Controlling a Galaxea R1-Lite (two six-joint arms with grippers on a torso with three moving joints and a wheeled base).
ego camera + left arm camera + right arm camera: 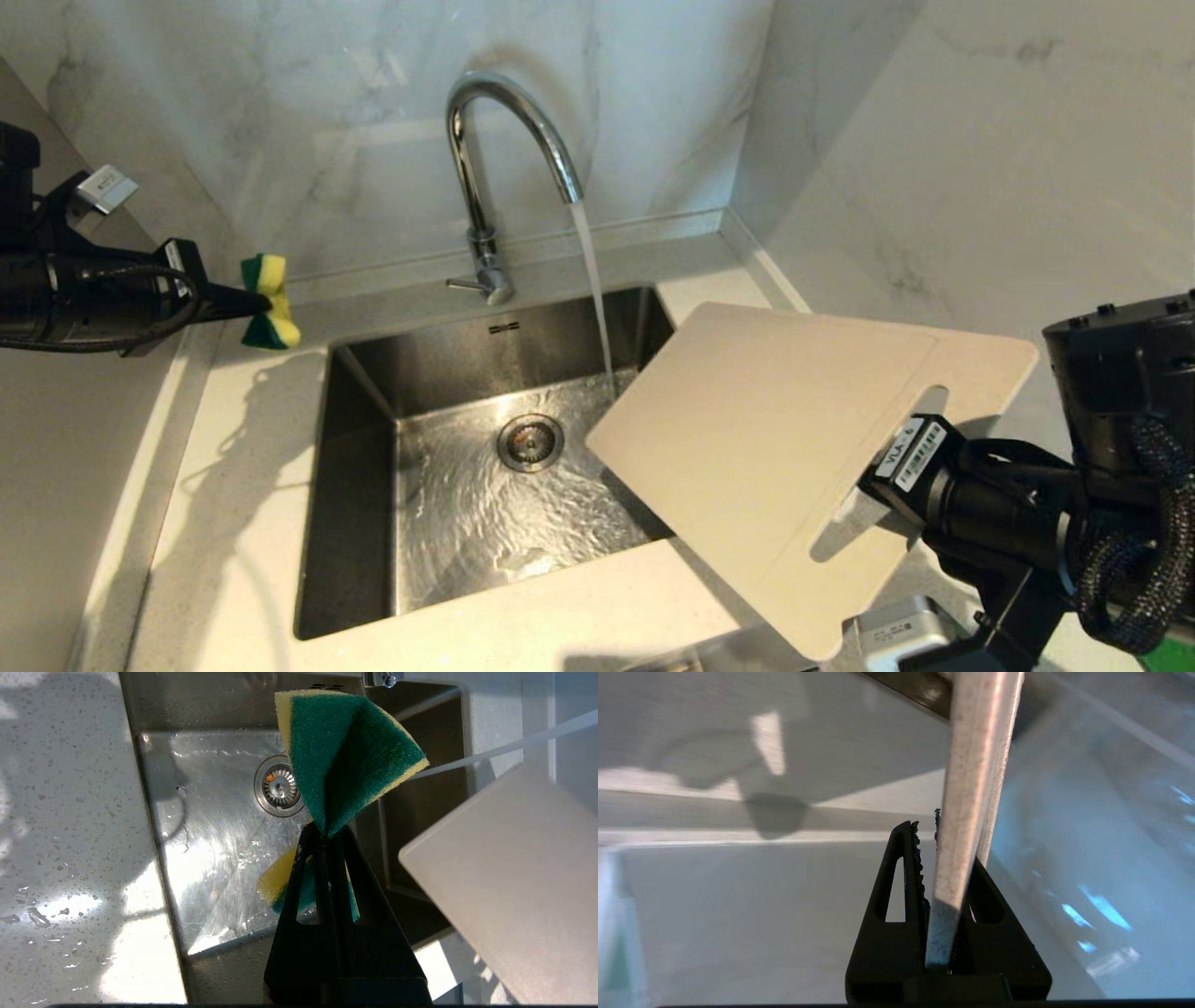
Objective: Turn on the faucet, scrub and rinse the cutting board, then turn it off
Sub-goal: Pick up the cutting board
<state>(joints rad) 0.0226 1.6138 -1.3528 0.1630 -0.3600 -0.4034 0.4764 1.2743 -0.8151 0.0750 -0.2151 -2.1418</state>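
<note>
White grey-veined marble wall panels (pixel 280 121) close the far side and the right side, meeting in a corner at far right. A pale speckled stone bench (pixel 233 485) surrounds a rectangular stainless steel sink (pixel 359 485). Bright light patches and sharp shadows fall across the bench's left side.

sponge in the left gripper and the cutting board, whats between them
In the head view, the faucet, its running stream and the open sink lie between the sponge and the cutting board; nothing bridges them.
</note>
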